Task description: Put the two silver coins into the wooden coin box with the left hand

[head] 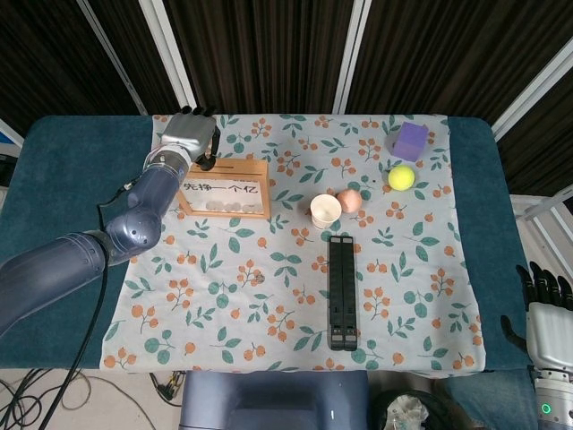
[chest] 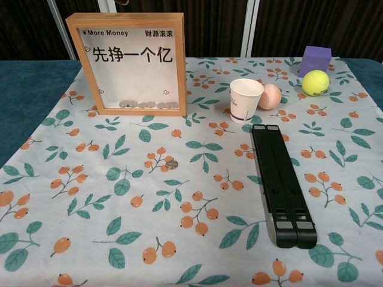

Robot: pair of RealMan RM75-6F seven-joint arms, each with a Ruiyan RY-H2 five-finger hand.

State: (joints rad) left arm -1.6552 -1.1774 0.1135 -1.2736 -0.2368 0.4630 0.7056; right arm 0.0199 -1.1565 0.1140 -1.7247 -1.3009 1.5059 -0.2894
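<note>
Above the far rim of the wooden coin box point(head: 224, 186), the left hand point(head: 190, 137) hangs with its fingers curled down toward the top edge of the frame; whether it pinches a coin there I cannot tell, as the fingertips are dark and small in the head view, and the chest view shows just a fingertip of the hand. Directly below the hand the box stands upright on the patterned cloth point(head: 295, 296), its clear front printed with characters, and a row of coins point(chest: 149, 104) lies along its bottom inside. Nearer the robot than the hand, well apart from the box, one silver coin point(chest: 172, 163) lies flat on the cloth. To the right of the hand stand a paper cup point(chest: 246, 99) and, touching or just beside it, a peach-coloured egg point(chest: 271, 96). A black folded stand point(chest: 282, 194) lies lengthwise near the cup, on the robot's side. Further right sit a yellow tennis ball point(chest: 315, 82) and a purple cube point(chest: 315, 60), close together. The right hand point(head: 548, 315) rests far off at the table's near right corner, fingers loosely apart, holding nothing.
</note>
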